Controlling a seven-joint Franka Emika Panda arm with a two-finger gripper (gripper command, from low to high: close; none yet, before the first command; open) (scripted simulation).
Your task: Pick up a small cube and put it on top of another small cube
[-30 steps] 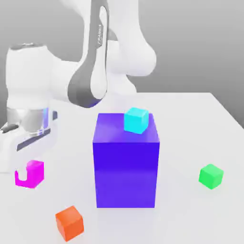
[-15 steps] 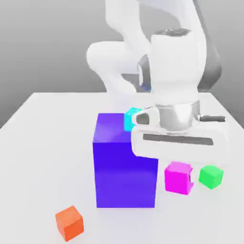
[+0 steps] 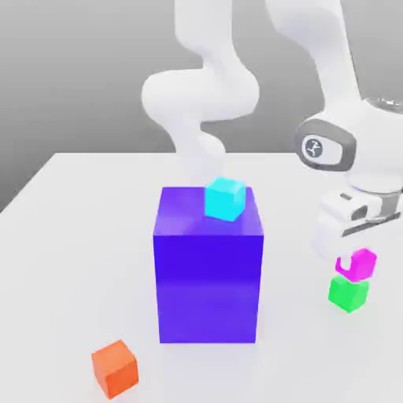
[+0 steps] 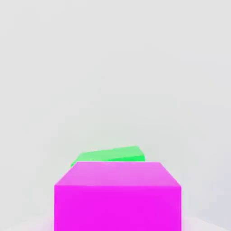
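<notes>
Nearest the exterior camera, an orange cube (image 3: 115, 367) lies on the white table (image 3: 71, 260), toward the exterior view's left and well apart from everything else. Behind it, near the middle of the table, stands a big blue-purple block (image 3: 207, 271), and a cyan cube (image 3: 226, 197) rests on the block's top face near its far edge on the exterior view's right.

On the exterior view's right, the green cube (image 3: 348, 292) sits on the table. Directly above it is the magenta cube (image 3: 357, 264), its underside at or just over the green top; whether the two touch cannot be told from these pictures. The magenta cube sits slightly toward the exterior view's right of the green one, so the stack is not perfectly square.

The gripper (image 3: 352, 250) reaches down from the white wrist of the arm (image 3: 338, 149) and is clamped on the magenta cube, a white finger (image 3: 328, 236) showing against the cube's side toward the exterior view's left.

In the hand view the magenta cube (image 4: 117, 195) fills the foreground, close under the camera, and a sliver of the green cube (image 4: 110, 155) shows beyond its far edge, with the pale table (image 4: 115, 67) stretching away behind.

Farther back in the exterior view, the arm's white links curve upward from the table's far side behind the blue-purple block.
</notes>
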